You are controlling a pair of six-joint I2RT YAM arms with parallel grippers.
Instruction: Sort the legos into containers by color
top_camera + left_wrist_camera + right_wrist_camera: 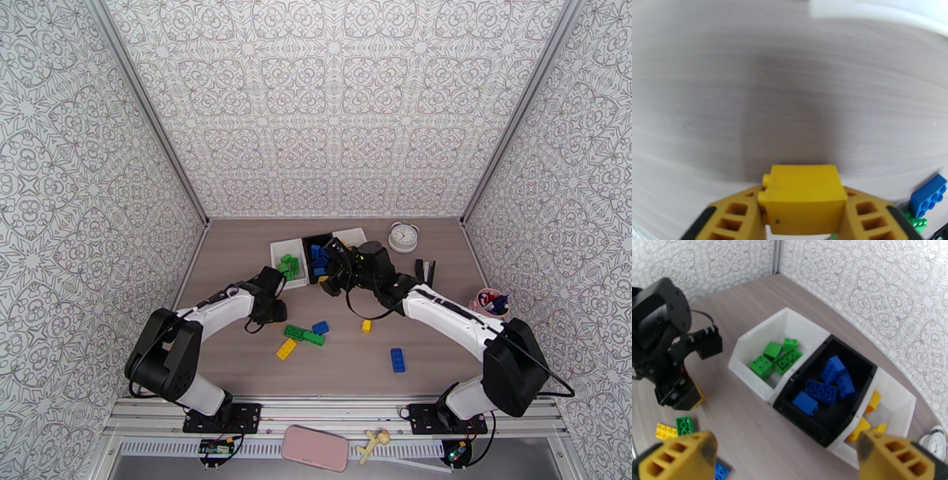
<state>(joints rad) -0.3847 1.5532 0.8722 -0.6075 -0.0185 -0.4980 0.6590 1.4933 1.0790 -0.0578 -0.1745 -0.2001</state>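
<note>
1. Left hand [802, 209] clamps a blocky yellow lego [802, 189] of glossy plastic, studs facing left, over the pale wood-grain surface [750, 98].
2. Just beside it, a blue lego [928, 195] lies against a green lego [916, 223].
3. Right hand [788, 457] is spread wide, ribbed yellow fingers [679, 457], above the bins.
4. Rectangular bins touch in a row: left white bin [802, 329] holds greens, black bin [798, 419] blues, right white bin [896, 394] yellows.
5. Loose and well apart on the surface: small yellow brick [366, 324], long blue brick [397, 359].
6. Round clock [404, 237] stands beside the right white bin.
</note>
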